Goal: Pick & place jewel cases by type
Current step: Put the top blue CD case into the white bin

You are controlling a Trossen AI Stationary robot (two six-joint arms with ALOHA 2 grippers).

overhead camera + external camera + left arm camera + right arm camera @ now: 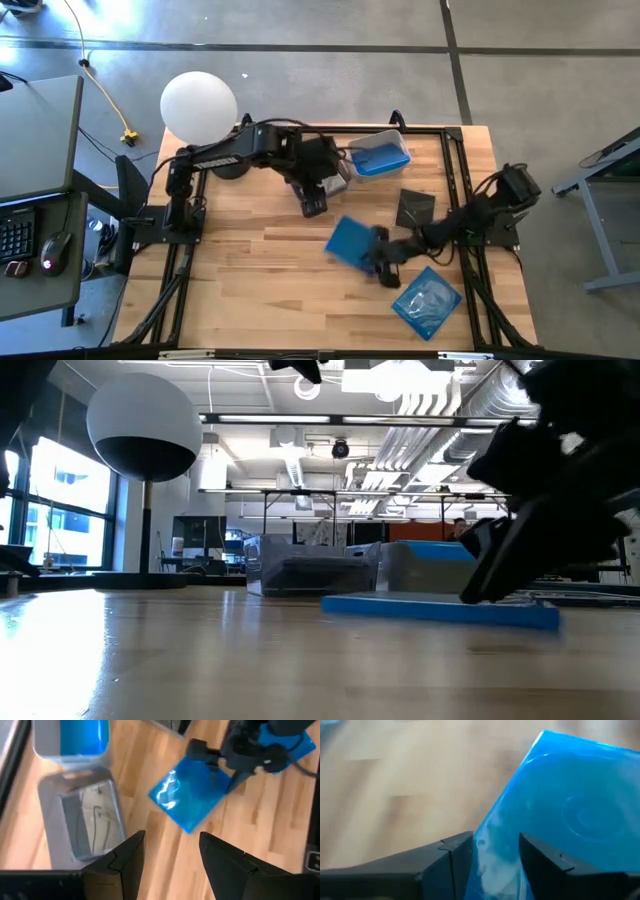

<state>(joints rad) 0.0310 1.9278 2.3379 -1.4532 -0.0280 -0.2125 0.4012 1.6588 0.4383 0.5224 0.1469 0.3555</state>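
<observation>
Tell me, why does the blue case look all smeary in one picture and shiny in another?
In the right wrist view the blue jewel case and wood smear with motion blur, right gripper straddling its edge; in the left wrist view white glare streaks it; in the low view it lies flat, foreground table soft.

The work surface is a light wooden table (250,290) standing on a grey concrete floor (300,25). A white globe lamp (198,106) stands at the table's far left corner. A yellow cable (100,85) runs across the floor. A desk (40,200) beside the table's left edge carries a keyboard (12,235) and a mouse (55,250). Windows (60,510) line one wall. Ceiling ducts (440,420) and strip lights run overhead.
</observation>
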